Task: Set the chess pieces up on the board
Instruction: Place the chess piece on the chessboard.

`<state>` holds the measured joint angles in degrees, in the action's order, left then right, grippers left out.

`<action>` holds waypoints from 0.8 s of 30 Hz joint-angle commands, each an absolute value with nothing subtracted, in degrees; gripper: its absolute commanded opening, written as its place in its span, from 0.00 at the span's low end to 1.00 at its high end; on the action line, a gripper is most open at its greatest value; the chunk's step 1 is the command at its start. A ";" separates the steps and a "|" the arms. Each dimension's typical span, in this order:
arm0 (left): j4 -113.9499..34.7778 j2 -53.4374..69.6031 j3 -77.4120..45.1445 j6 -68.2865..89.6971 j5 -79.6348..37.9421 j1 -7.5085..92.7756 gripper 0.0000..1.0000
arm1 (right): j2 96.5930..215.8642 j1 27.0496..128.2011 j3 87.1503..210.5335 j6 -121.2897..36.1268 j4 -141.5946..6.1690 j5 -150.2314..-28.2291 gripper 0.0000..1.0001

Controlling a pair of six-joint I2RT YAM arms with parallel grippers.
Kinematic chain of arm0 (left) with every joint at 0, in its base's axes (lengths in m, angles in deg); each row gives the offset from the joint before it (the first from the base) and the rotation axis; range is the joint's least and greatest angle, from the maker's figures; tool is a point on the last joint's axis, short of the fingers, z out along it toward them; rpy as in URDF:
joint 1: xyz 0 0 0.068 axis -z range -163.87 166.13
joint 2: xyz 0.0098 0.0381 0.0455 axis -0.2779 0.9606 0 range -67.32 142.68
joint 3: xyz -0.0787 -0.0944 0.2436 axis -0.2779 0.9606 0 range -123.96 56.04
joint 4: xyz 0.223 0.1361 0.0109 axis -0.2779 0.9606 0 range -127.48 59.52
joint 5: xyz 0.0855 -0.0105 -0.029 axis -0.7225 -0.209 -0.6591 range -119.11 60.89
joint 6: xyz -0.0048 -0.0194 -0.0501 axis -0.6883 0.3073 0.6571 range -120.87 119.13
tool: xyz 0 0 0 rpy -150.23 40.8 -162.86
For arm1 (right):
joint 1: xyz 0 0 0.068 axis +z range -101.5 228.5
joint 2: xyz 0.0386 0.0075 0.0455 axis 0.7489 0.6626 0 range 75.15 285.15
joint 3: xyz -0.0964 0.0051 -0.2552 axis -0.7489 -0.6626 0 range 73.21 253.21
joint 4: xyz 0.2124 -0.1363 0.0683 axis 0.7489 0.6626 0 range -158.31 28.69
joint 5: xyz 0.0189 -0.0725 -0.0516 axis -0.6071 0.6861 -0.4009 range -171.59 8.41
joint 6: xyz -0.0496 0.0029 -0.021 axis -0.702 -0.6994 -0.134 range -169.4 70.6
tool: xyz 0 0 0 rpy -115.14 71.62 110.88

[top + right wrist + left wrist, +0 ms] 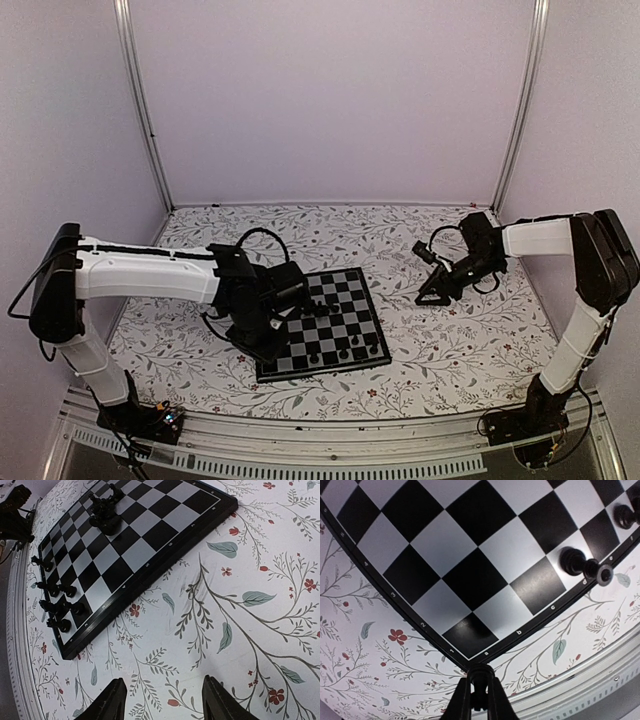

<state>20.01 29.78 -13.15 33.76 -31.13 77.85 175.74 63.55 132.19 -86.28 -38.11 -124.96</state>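
The board (345,300) lies mid-table, and the left wrist view shows its corner square marked a and 1 (470,632). My left gripper (266,350) hovers at the board's front-left corner, shut on a small black chess piece (480,682) just outside that corner. Several black pieces (343,353) stand along the board's front edge; two show in the left wrist view. A few more (104,515) cluster near the board's middle. My right gripper (436,287) is open and empty over the floral cover, right of the board (150,530).
The floral table cover (450,340) surrounds the board. A metal rail (330,440) runs along the near table edge. White walls with metal corner posts (145,110) close the back and sides.
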 commanded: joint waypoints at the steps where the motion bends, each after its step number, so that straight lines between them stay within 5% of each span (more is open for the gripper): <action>1: 17.15 29.74 -11.38 35.75 -29.97 79.14 0.08 | 173.83 63.92 133.84 -86.10 -38.85 -118.75 0.56; 6: 15.63 31.27 -10.99 34.56 -30.35 79.15 0.08 | 168.73 63.88 131.47 -84.10 -43.25 -111.17 0.64; 9: 14.77 32.33 -10.68 34.09 -30.16 79.16 0.08 | 166.76 63.94 130.49 -82.63 -45.10 -109.09 0.78; 11: 14.79 33.02 -10.63 34.02 -30.67 79.15 0.09 | 166.19 63.95 130.26 -81.84 -45.93 -107.96 0.98; 24: 15.55 33.99 -9.28 35.47 -33.10 79.07 0.09 | 164.13 63.93 129.31 -79.88 -48.33 -107.14 0.99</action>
